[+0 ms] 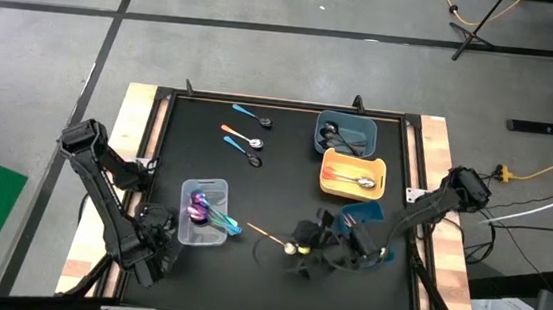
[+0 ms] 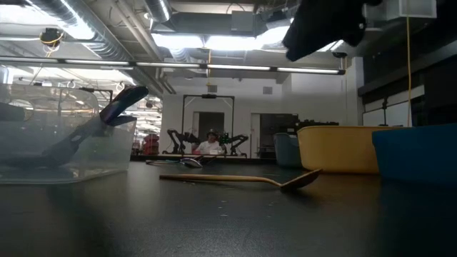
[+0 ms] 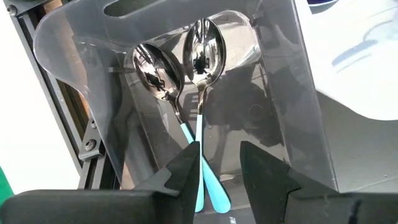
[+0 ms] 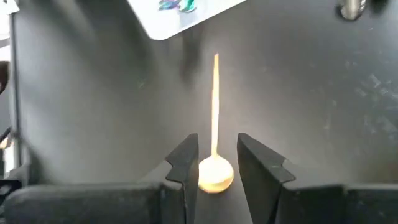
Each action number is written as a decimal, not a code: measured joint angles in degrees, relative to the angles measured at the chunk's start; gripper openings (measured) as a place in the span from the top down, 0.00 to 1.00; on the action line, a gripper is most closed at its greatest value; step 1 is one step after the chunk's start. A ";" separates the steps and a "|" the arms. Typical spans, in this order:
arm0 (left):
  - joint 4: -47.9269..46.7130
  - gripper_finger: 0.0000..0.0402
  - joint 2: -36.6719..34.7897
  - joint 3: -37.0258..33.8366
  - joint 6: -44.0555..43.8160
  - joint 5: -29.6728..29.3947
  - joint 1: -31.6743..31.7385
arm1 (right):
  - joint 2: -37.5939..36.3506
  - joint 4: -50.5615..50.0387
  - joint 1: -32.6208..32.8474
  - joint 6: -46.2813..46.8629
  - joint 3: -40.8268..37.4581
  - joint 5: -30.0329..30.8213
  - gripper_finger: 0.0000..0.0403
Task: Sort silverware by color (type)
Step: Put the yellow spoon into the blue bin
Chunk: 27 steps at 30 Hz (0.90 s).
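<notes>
Two teal-handled spoons (image 3: 198, 112) lie in a grey see-through tray (image 1: 202, 211), apart from the purple ones; like sits with like, which is the point of the sort. The left gripper (image 3: 219, 167) hangs just over that tray's near end, jaws parted with nothing between them, the teal handles lying beneath. Right of the clear tray, on bare table, lies a gold spoon (image 1: 271, 238). The right gripper (image 4: 214, 163) hovers well above its bowl, jaws part open and not yet closed, probably to lift it toward the near blue tray. The right wrist view shows the bowl between the fingers; from overhead it shows too. Three more spoons (image 1: 245, 132) lie loose behind the clear tray.
</notes>
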 joint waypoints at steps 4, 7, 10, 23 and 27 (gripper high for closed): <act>0.30 0.73 0.00 0.00 -0.04 -0.21 -0.02 | 0.00 -0.01 -2.21 -1.18 0.00 -0.31 0.75; 0.68 0.73 0.00 0.00 -0.04 -0.42 -0.02 | 0.61 0.02 -3.31 -0.94 0.00 -1.82 0.75; 0.78 0.73 0.00 0.00 -0.06 -0.42 -0.04 | 2.17 0.53 -3.30 -0.92 0.00 -2.09 0.75; 0.98 0.73 0.00 0.00 -0.50 -0.52 -0.02 | 12.17 11.36 -4.84 -4.21 0.00 -8.73 0.75; 1.01 0.73 0.00 0.00 -0.52 -0.52 -0.02 | 14.10 12.85 -5.70 -5.32 0.00 -10.09 0.75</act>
